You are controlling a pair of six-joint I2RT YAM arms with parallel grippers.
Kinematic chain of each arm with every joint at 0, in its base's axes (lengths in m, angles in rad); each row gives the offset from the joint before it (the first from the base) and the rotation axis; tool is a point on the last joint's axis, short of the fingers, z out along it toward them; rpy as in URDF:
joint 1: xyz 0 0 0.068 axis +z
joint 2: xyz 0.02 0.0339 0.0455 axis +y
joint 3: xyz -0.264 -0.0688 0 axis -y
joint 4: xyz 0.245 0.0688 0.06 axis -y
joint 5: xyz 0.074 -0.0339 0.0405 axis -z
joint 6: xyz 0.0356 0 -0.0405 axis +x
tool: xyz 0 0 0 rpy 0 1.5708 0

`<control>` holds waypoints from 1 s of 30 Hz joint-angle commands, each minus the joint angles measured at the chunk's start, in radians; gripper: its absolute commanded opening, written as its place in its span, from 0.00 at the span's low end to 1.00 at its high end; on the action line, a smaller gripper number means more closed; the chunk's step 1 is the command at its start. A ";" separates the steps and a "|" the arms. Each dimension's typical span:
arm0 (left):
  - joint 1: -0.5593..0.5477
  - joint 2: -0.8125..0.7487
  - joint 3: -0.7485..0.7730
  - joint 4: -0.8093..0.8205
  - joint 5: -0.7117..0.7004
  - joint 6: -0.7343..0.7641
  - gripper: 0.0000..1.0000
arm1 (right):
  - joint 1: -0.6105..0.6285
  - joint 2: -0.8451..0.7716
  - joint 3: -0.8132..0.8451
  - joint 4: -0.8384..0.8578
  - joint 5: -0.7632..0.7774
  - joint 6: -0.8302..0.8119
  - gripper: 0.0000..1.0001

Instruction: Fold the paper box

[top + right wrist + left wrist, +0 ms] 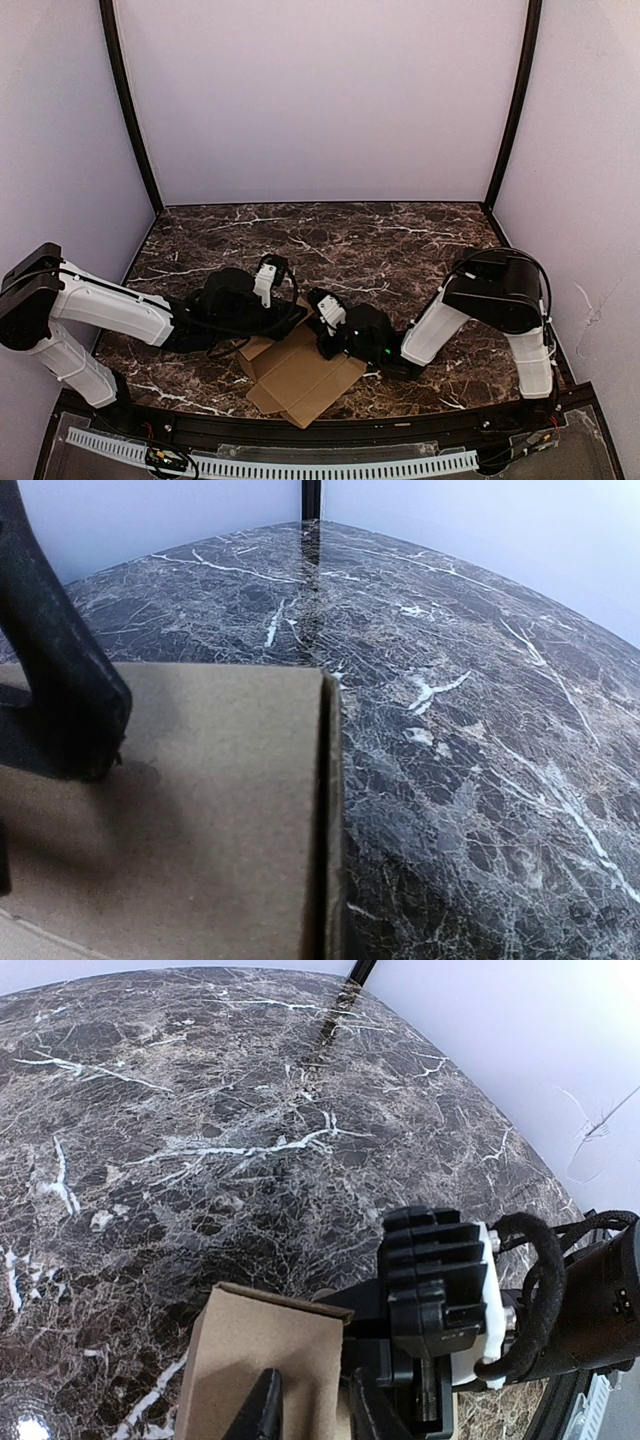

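Two tools meet over the paper box (300,378), which lies mostly flat near the bench's (400,240) 6 o'clock edge. The left tool (313,1415) straddles a raised flap at the box's 11 o'clock corner; whether it pinches the flap I cannot tell. The right tool (316,300), at the box's 1 o'clock, is clenched, one dark finger (60,660) close over a cardboard panel.

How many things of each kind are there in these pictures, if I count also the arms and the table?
Box: 1
Arms: 2, the left arm and the right arm
Table: 1
Total: 4
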 commanded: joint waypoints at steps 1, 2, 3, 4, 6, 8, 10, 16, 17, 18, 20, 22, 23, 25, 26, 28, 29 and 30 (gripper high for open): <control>-0.003 0.001 -0.013 -0.091 0.020 -0.019 0.23 | 0.014 -0.027 0.021 0.007 0.024 -0.016 0.00; -0.003 -0.002 -0.012 -0.093 0.020 -0.021 0.23 | 0.014 -0.028 0.021 0.006 0.023 -0.019 0.00; -0.002 -0.003 -0.007 -0.102 0.020 -0.025 0.23 | 0.014 -0.030 0.020 0.004 0.022 -0.022 0.00; -0.003 -0.008 -0.005 -0.110 0.018 -0.027 0.24 | 0.014 -0.032 0.018 0.003 0.020 -0.024 0.00; -0.002 -0.021 0.007 -0.149 0.000 -0.031 0.27 | 0.013 -0.038 0.016 -0.002 0.015 -0.028 0.00; -0.002 -0.041 0.020 -0.193 -0.036 -0.027 0.29 | 0.014 -0.039 0.016 -0.013 0.007 -0.032 0.00; -0.002 -0.064 0.032 -0.238 -0.063 -0.017 0.33 | 0.013 -0.046 0.010 -0.016 0.001 -0.033 0.08; -0.002 -0.159 0.060 -0.397 -0.157 0.021 0.41 | 0.014 -0.090 -0.007 -0.058 -0.024 -0.042 0.35; -0.003 -0.178 0.067 -0.437 -0.169 0.026 0.42 | 0.015 -0.103 -0.015 -0.063 -0.026 -0.040 0.37; -0.002 -0.188 0.071 -0.480 -0.189 0.036 0.42 | 0.015 -0.117 -0.022 -0.073 -0.031 -0.038 0.39; -0.002 -0.215 0.077 -0.529 -0.212 0.047 0.43 | 0.015 -0.150 -0.038 -0.109 -0.049 -0.031 0.42; -0.001 -0.244 0.075 -0.556 -0.225 0.054 0.45 | 0.017 -0.188 -0.055 -0.157 -0.065 -0.020 0.45; -0.001 -0.263 0.074 -0.561 -0.226 0.056 0.45 | 0.017 -0.210 -0.070 -0.181 -0.079 -0.014 0.47; -0.001 -0.286 0.072 -0.582 -0.229 0.063 0.47 | 0.022 -0.260 -0.106 -0.228 -0.092 -0.002 0.50; -0.001 -0.292 0.074 -0.594 -0.230 0.069 0.48 | 0.026 -0.292 -0.121 -0.265 -0.100 0.003 0.51; 0.000 -0.304 0.081 -0.619 -0.234 0.082 0.50 | 0.041 -0.358 -0.142 -0.361 -0.105 0.014 0.54; 0.001 -0.306 0.084 -0.627 -0.234 0.086 0.50 | 0.049 -0.395 -0.145 -0.424 -0.102 0.023 0.56; 0.002 -0.307 0.087 -0.640 -0.232 0.094 0.52 | 0.059 -0.431 -0.147 -0.488 -0.102 0.034 0.57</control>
